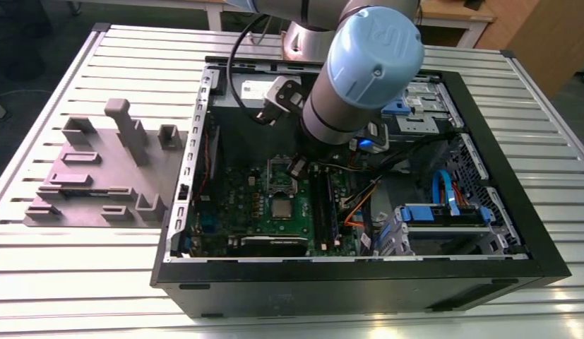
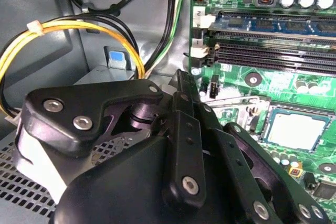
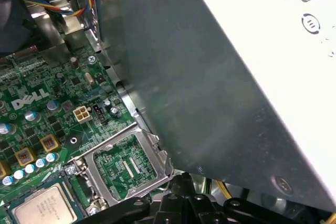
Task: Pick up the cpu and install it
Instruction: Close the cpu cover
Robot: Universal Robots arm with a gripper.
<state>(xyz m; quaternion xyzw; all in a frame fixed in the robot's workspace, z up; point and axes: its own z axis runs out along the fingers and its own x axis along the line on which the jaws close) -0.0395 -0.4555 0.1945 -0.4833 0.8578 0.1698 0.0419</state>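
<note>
the tool [image 1: 297, 168] hangs inside the case [image 1: 367, 289] over the board [image 1: 240, 205]; it is closed, with nothing in it. near it, apart, the cpu [image 2: 293, 128] lies flat in its socket. farther off, a tray [image 1: 94, 176] rests on the bench [image 1: 85, 282].

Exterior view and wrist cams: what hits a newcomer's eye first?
The arm's big blue joint hangs over the open black case in the middle of the exterior view. Inside, the green motherboard stands out, with the silvery cpu lying on it near the gripper. On the exterior view's left sits a grey tray of raised blocks.
</note>
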